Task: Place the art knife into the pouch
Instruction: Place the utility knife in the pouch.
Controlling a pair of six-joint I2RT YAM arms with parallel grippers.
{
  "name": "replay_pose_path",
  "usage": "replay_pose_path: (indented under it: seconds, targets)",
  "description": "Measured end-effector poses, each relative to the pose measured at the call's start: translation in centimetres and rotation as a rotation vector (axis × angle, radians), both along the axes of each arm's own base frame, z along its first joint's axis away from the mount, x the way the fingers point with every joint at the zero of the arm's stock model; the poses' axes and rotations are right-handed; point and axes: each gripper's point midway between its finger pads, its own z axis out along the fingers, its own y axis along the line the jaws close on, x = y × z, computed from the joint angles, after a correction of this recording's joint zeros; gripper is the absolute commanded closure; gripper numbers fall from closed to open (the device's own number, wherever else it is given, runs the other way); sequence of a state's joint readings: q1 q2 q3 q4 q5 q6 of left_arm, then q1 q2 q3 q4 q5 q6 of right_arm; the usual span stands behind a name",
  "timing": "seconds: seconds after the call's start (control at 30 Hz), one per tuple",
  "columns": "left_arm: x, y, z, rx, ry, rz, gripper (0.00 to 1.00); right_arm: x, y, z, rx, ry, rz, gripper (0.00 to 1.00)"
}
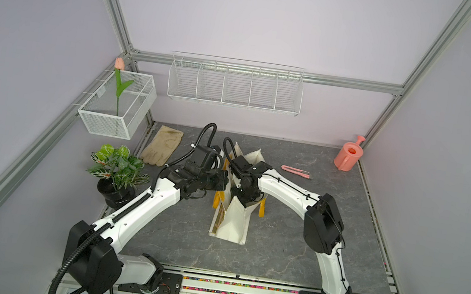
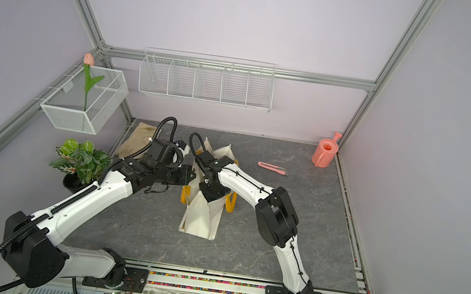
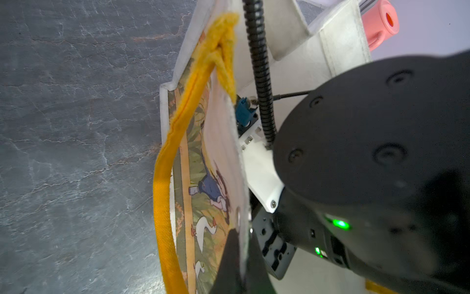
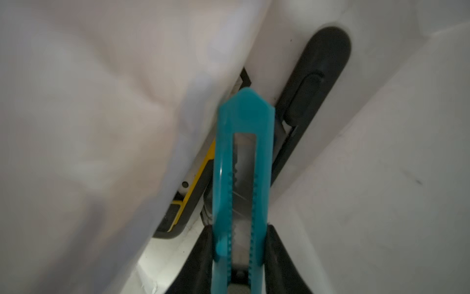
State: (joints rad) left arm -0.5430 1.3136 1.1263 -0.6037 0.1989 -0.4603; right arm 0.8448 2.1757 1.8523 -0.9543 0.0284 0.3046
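**Insertion step: knife in pouch, release next**

Clamps teal art knife (image 4: 239,165) btwn jaws of right gripper (image 4: 239,244), deep inside pouch (image 4: 368,178), over a black-yellow cutter (image 4: 305,89) lying lower down. Judged last step: needs only opening jaws, then lifting straight out w/o snagging cloth. Reaches right arm (image 1: 285,187) down thru pouch mouth, wrist bent steeply. Pinches pouch wall w/ left gripper (image 3: 243,252), shut on cloth, coming in aslant from the side, holding mouth open.

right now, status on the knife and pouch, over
Left gripper shut on pouch rim. Right gripper shut on teal art knife, inside pouch. Black knife and yellow-black knife lie deeper in.
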Motion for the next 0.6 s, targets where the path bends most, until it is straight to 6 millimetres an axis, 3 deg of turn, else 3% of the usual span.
replay_pose_path:
  seconds: [0.17, 0.47, 0.6]
  targets:
    - [0.0, 0.0, 0.0, 0.0, 0.0, 0.0, 1.0, 0.2, 0.1, 0.0, 0.009, -0.001, -0.006, 0.56]
    - [0.0, 0.0, 0.0, 0.0, 0.0, 0.0, 1.0, 0.7, 0.0, 0.6, 0.012, -0.02, -0.009, 0.42]
    - [-0.1, 0.0, -0.1, 0.0, 0.0, 0.0, 1.0, 0.9, -0.2, 2.7, 0.031, -0.062, -0.008, 0.37]
